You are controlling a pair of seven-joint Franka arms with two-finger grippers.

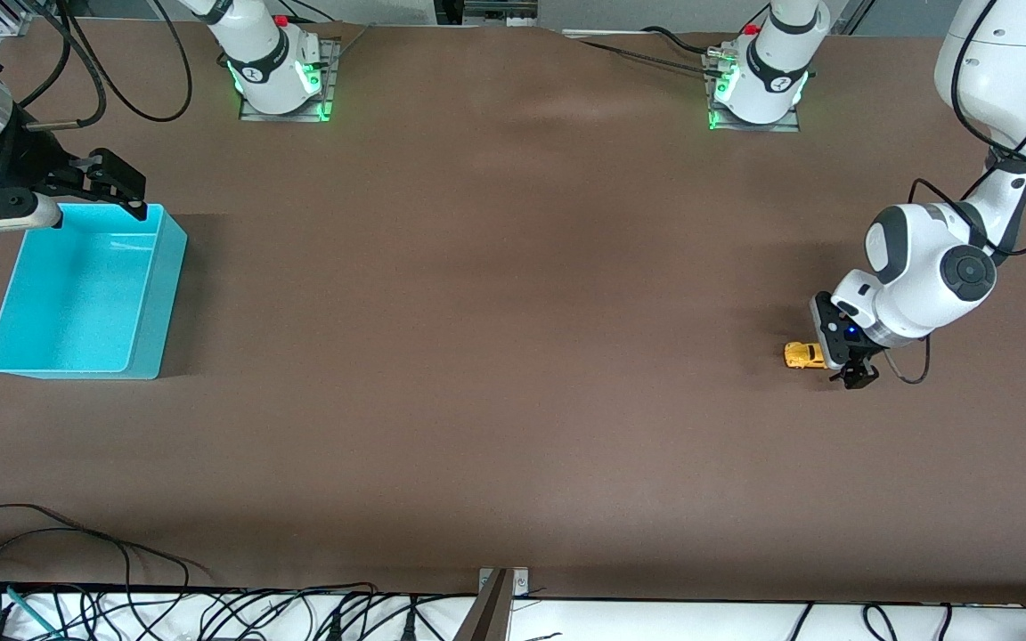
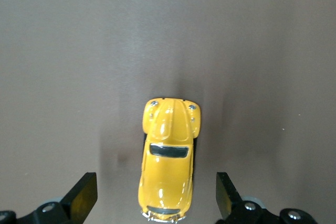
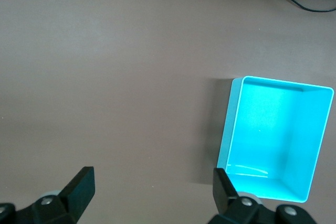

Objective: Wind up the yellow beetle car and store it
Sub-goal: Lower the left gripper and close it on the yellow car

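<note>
From the front camera, we see a wide brown worktop (image 1: 495,356) with black cables along its near edge. The yellow beetle car (image 1: 803,354) sits on it near the left arm's end. The left gripper (image 1: 844,363) is low, right at the car. The turquoise bin (image 1: 85,298) is well apart, at the right arm's end, and the right gripper (image 1: 121,189) waits over its rim.

In the left wrist view, the car (image 2: 168,156) lies between the left gripper's (image 2: 157,195) fingers (image 2: 83,195), which are spread wide and not touching it. We think the smooth, round car could slip or roll away if the fingers close off-centre. The long trip to the bin could also drop it.

In the right wrist view, the bin (image 3: 275,137) is empty, and the right gripper's (image 3: 152,187) fingers (image 3: 80,186) are spread and hold nothing.

We can read no words or labels anywhere.
</note>
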